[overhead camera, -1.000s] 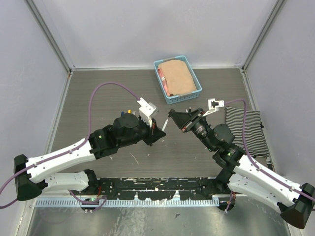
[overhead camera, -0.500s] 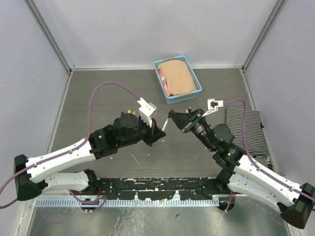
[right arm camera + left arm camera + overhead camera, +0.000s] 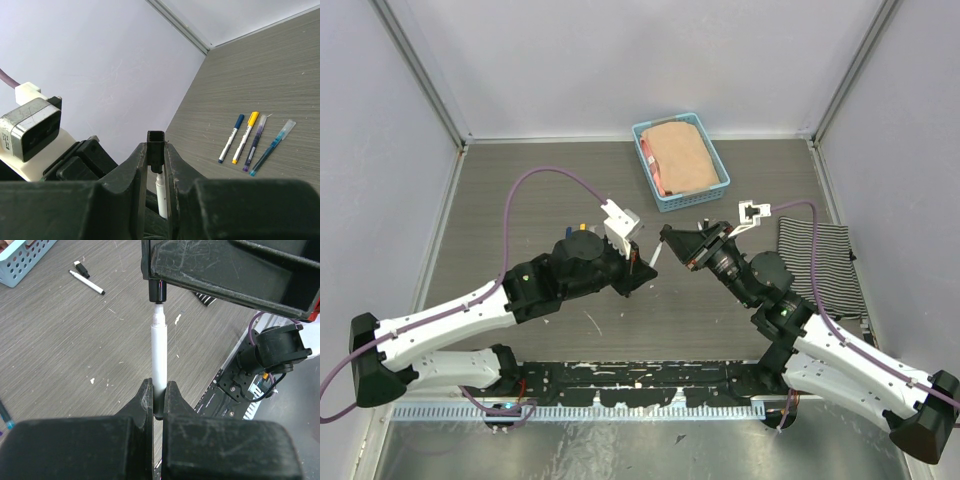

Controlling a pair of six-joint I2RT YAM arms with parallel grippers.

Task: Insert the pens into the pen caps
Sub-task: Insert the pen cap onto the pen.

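Left gripper (image 3: pixel 159 390) is clamped tight on the tail end of a white pen (image 3: pixel 159 352), holding it up off the table (image 3: pixel 60 350) with the tip aimed at the right gripper (image 3: pixel 156 150). That one's pinched nearly closed on a small black cap (image 3: pixel 155 142), open end facing the pen. The tip sits right at the cap's mouth, and I can't tell if it's actually in. Four other pens (image 3: pixel 246 137) lie side by side on the table.
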